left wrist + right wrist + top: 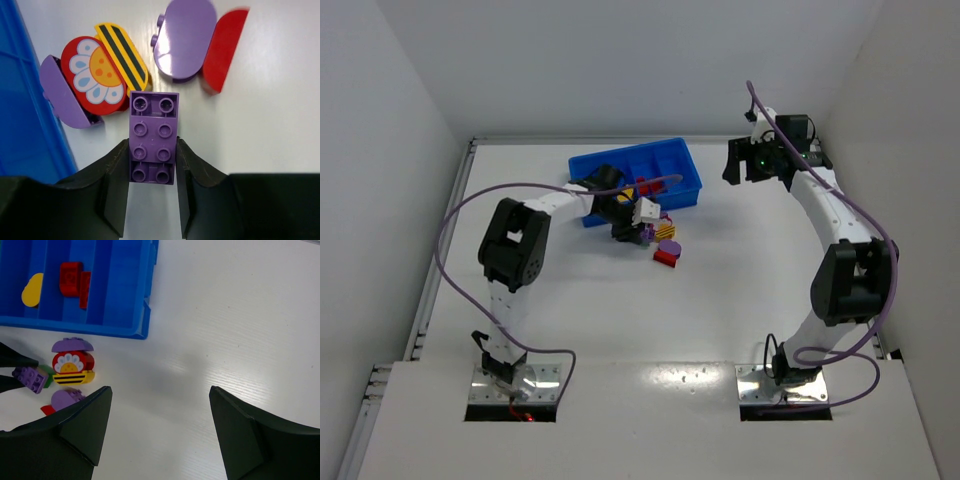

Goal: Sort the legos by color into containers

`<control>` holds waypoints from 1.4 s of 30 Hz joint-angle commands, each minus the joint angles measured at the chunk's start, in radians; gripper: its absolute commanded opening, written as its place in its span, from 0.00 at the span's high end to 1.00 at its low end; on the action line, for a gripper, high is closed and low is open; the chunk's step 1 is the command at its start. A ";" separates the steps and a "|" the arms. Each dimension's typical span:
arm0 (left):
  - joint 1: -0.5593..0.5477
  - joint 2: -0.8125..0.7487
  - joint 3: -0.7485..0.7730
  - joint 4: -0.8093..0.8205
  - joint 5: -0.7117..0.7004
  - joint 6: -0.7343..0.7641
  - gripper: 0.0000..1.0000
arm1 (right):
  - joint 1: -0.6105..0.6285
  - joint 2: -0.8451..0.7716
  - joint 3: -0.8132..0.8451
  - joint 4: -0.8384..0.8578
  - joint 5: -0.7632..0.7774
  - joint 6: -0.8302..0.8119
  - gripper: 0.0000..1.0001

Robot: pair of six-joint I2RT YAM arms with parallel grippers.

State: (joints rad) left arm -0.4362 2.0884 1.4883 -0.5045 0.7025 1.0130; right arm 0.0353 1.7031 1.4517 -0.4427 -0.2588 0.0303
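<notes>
Just in front of the blue tray (665, 165), the left tool (152, 150) was clamped on a purple brick (153, 125), low over the desk (270, 125). Loose pieces (102, 75) in purple, red and yellow lay just beyond it. Red bricks (72, 280) and a yellow piece (31, 290) sat in neighbouring tray compartments. The right tool (160, 392) hung wide open, empty, right of the tray.

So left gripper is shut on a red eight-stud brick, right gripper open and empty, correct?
Wrong on colour. The brick in the left gripper is purple, not red; the left wrist view shows it clamped between the fingers. The right gripper is open and empty, as you said.
</notes>
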 commanded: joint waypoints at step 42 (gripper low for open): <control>0.171 -0.330 -0.211 1.353 0.436 -1.920 0.87 | 0.193 0.124 0.064 0.644 -1.031 0.631 0.19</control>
State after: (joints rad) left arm -0.2665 1.8095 1.2713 0.8276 1.1130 -0.9245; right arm 0.2131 1.8175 1.4616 0.1486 -1.2846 0.6640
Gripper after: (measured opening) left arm 0.416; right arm 0.810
